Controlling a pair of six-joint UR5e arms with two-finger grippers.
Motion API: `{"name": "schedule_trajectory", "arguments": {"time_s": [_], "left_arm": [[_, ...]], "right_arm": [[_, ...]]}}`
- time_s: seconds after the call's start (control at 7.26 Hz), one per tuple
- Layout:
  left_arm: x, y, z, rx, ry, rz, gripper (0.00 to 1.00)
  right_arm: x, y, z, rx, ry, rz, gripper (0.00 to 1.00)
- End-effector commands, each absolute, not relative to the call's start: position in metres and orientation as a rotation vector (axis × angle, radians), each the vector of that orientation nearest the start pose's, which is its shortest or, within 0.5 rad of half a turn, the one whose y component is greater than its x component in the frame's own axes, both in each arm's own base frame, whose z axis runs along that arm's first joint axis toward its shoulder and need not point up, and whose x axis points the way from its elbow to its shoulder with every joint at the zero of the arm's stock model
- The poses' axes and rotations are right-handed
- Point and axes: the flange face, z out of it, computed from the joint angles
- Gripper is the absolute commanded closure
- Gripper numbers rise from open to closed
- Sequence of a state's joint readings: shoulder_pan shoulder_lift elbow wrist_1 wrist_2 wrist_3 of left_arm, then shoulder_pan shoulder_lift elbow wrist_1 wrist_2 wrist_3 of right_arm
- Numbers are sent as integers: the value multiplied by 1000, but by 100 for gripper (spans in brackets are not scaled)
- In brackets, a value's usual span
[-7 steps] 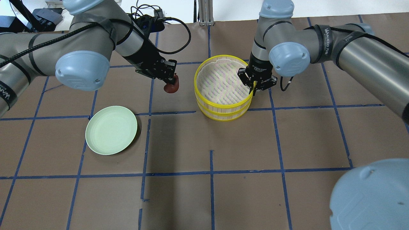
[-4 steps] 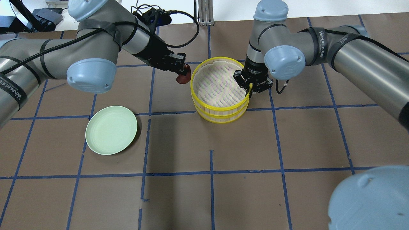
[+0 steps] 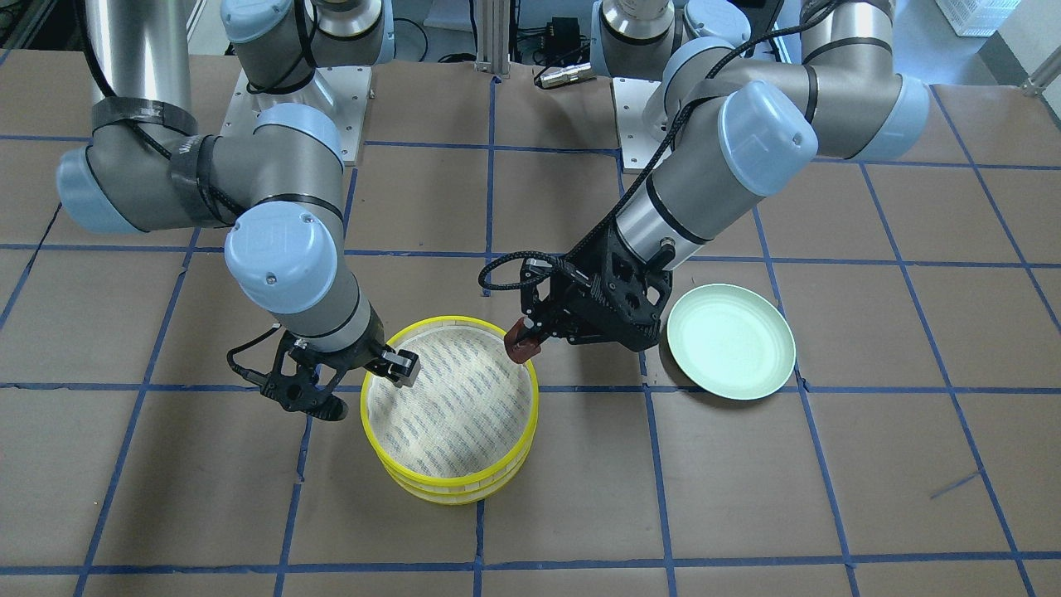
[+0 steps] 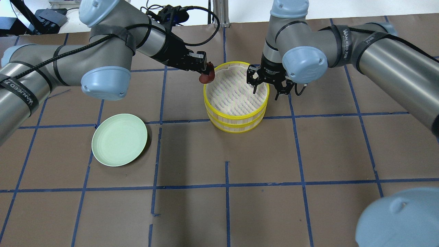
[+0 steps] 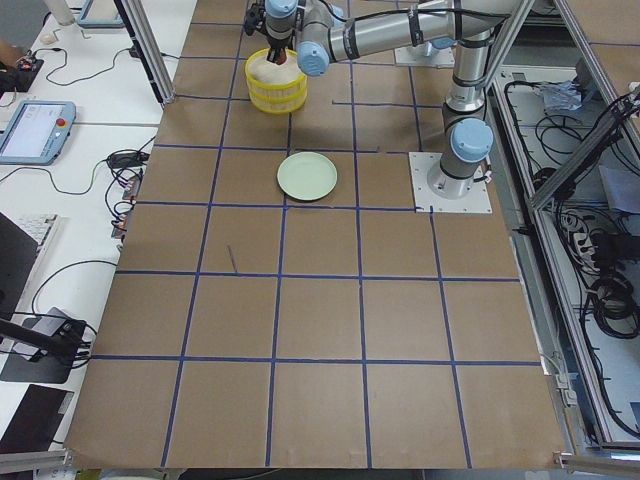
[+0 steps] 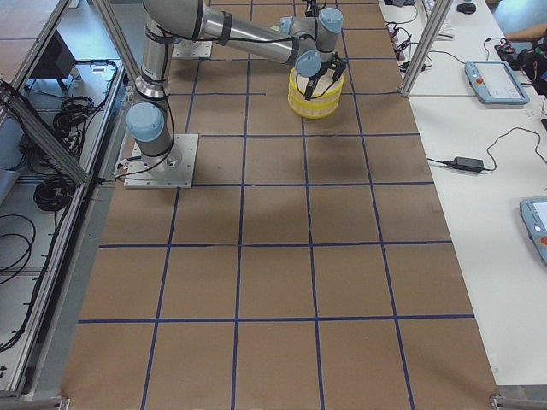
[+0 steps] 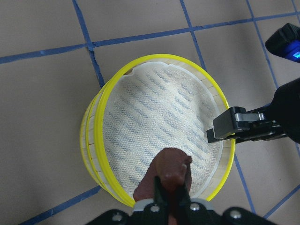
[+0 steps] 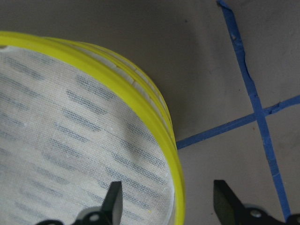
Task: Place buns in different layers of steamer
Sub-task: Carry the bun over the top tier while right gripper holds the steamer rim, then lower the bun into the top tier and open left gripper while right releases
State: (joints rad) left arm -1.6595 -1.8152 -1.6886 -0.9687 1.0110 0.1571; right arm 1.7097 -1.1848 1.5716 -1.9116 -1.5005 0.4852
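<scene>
Two yellow-rimmed steamer trays are stacked; the top tray's rim (image 4: pixel 236 115) sits over the lower tray's rim (image 4: pixel 236 130), and its mesh floor is bare. My left gripper (image 4: pixel 205 72) is shut on the dark reddish-brown bun (image 4: pixel 206 77) and holds it above the top tray's left rim. The bun also shows in the front view (image 3: pixel 520 342) and the left wrist view (image 7: pixel 168 172). My right gripper (image 4: pixel 265 90) is open and straddles the top tray's right rim (image 8: pixel 159 126). The white bun is hidden.
A pale green plate (image 4: pixel 119 140) lies empty on the brown table to the left of the steamer, nearer the robot; it also shows in the front view (image 3: pixel 729 340). Blue tape lines cross the table.
My left gripper carried the brown bun right, from beside the steamer to over its left rim. My right gripper, shut on the top tray's rim before, has opened.
</scene>
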Motion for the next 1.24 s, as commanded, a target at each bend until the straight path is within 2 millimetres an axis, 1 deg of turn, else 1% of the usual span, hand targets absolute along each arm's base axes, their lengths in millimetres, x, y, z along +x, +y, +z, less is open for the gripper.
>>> {"name": "schedule_trajectory", "arguments": {"time_s": [0.0,0.14,0.28,0.41,0.55,0.69,0.83,0.96,1.1], "left_arm": [[-239,-573,376,-417,-2522,384,83],[-243,-572,375,-413,-2523,375,14],[-251,-570,375,-363,-2523,349,3],[-258,-567,373,-304,-2524,319,1],[-263,-565,373,-281,-2525,309,0],[-265,-565,374,-258,-2524,312,0],[-266,-566,373,-259,-2520,319,0],[-276,-566,367,-266,-2515,326,0],[-290,-568,362,-227,-2499,356,0]], "right_arm": [[193,-591,370,427,3073,26,0],[172,-585,406,288,3095,41,0],[160,-578,436,185,3113,28,0],[156,-559,468,13,3155,66,0],[148,-551,492,-62,3193,62,0],[146,-537,497,-41,3183,86,0],[154,-519,501,-56,3171,33,0],[150,-520,497,-39,3176,-35,0],[149,-515,502,-33,3169,-47,0]]}}
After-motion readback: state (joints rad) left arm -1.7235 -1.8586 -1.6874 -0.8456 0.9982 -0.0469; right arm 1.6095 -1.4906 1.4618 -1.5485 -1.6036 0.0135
